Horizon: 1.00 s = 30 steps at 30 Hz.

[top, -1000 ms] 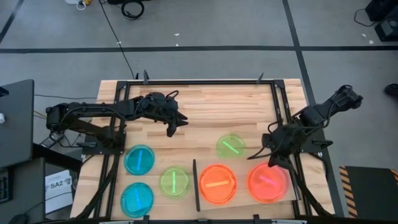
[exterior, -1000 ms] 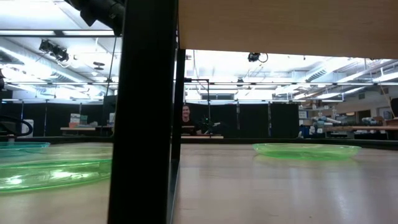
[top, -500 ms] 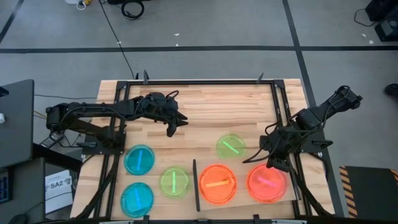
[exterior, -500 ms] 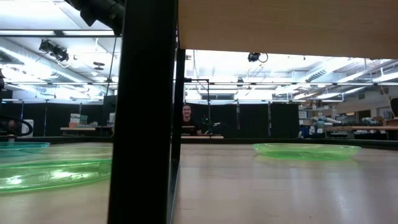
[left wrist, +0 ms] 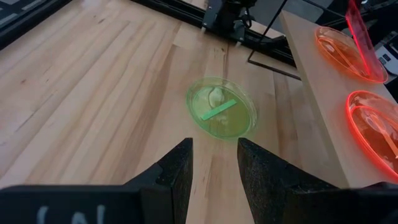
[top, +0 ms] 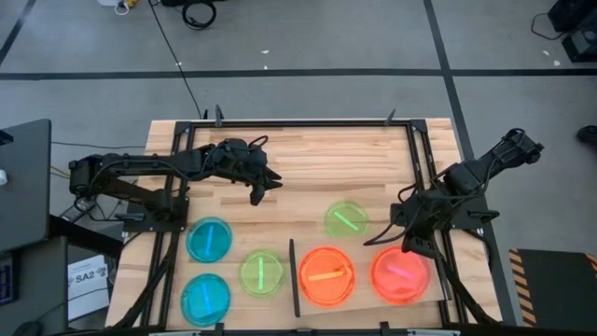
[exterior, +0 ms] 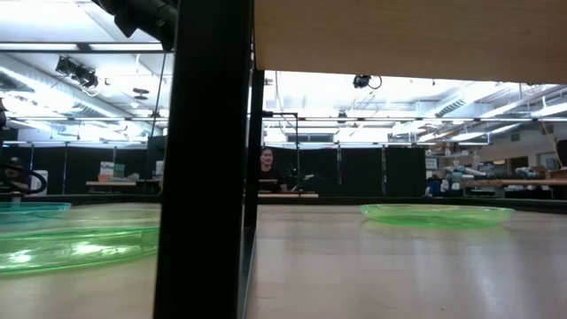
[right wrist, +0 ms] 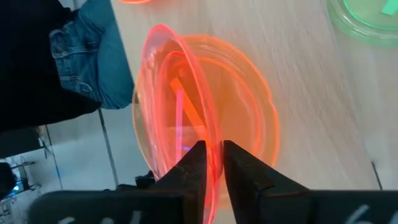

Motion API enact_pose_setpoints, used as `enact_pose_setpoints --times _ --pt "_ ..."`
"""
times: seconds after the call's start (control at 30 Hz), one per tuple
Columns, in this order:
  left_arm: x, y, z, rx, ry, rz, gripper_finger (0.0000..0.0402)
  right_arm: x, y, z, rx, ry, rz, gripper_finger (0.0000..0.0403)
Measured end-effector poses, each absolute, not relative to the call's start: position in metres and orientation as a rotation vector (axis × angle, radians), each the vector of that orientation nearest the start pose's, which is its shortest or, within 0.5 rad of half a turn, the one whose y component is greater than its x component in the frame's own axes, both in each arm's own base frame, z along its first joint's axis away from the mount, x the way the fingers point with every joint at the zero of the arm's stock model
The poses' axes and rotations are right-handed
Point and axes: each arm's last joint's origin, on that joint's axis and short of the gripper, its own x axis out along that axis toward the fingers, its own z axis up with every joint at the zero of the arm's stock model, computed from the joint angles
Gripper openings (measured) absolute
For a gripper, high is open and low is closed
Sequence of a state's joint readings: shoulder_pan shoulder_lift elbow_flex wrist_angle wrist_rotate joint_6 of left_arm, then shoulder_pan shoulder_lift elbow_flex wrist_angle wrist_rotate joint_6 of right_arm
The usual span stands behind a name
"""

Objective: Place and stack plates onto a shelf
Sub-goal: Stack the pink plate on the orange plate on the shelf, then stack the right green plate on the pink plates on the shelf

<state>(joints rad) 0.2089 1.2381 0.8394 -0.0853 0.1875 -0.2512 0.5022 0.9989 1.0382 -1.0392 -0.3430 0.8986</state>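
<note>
We see the right gripper [top: 407,247] at the far rim of a round translucent pink plastic plate [top: 401,273], which is tilted up on edge over an orange plate on the flat pale wooden shelf board [top: 366,304], beside another translucent orange plate [top: 326,275]. In the right wrist view the pink plate's rim [right wrist: 214,163] runs between the two dark fingers [right wrist: 194,163], which stand only a narrow gap apart around it; we cannot tell whether they press it. An orange plate lies beneath.

The left gripper [top: 256,196] hangs over bare tabletop, well apart from the plates, its fingers [left wrist: 177,171] parted and empty, facing a translucent green plate [left wrist: 221,115]. Another green plate [top: 261,273] and two blue plates [top: 208,240] lie left of the shelf.
</note>
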Motion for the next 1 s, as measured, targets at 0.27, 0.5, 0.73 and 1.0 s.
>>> enact_pose_setpoints --times 0.27,0.5,0.73,1.0 --pt "0.2633 0.0503 0.2685 -0.342 0.47 0.081 0.0133 0.1415 0.0885 0.3124 0.672 1.329 0.216 0.0098" --pt "0.2633 0.0503 0.2685 -0.342 0.47 0.08 0.0133 0.1413 0.0882 0.3122 0.688 1.332 0.194 0.0125" --pt "0.2633 0.0503 0.2685 -0.342 0.47 0.081 0.0133 0.1405 0.0853 0.3103 0.65 1.314 0.119 0.0156" --pt "0.2633 0.0503 0.2685 -0.342 0.47 0.081 0.0133 0.1362 0.0827 0.3078 0.602 1.354 0.1 0.0176"
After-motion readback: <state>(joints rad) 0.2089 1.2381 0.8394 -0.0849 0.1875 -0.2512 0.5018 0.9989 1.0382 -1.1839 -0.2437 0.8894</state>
